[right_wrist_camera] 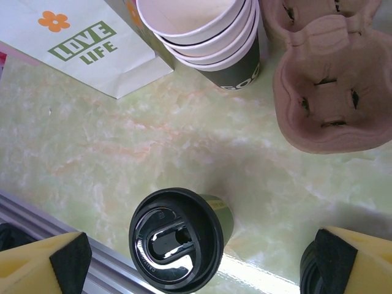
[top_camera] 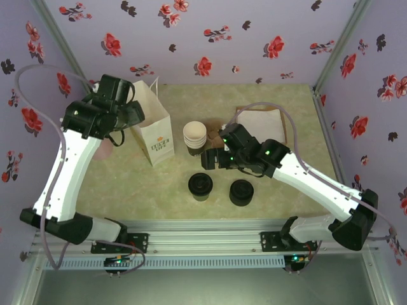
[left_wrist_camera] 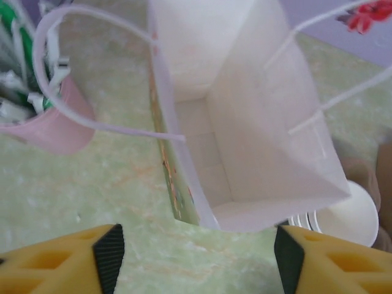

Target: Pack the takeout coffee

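Left gripper [left_wrist_camera: 196, 260]: jaws spread wide, with nothing between the yellow fingers and their black pads [left_wrist_camera: 109, 260]. It sits close to the open mouth of the bag.
Right gripper [top_camera: 208, 159]: jaws spread wide, holding nothing. In the right wrist view the lidded cup stands between the two fingers, touching neither.
Takeout coffee [right_wrist_camera: 177, 240]: small dark-walled paper cup with a round black plastic lid fitted. It stands upright on the table near the front rail, left of the lid stack.
White paper carrier bag [top_camera: 152, 130]: upright at rear left with its mouth open and white cord handles. "LOVE LIFE" and an orange flower are printed on its side.
Stack of lidless cream-rimmed paper cups [right_wrist_camera: 205, 30]: just beside the bag, behind the takeout coffee.
Short black stack of lids [top_camera: 241, 192]: near the takeout coffee, apart from it.
Brown moulded-pulp cup carrier [right_wrist_camera: 334, 86]: right of the cup stack.
Pink cup of green-and-white packets [left_wrist_camera: 52, 119]: left of the bag.
Green marbled table [top_camera: 127, 190]: bears all items.
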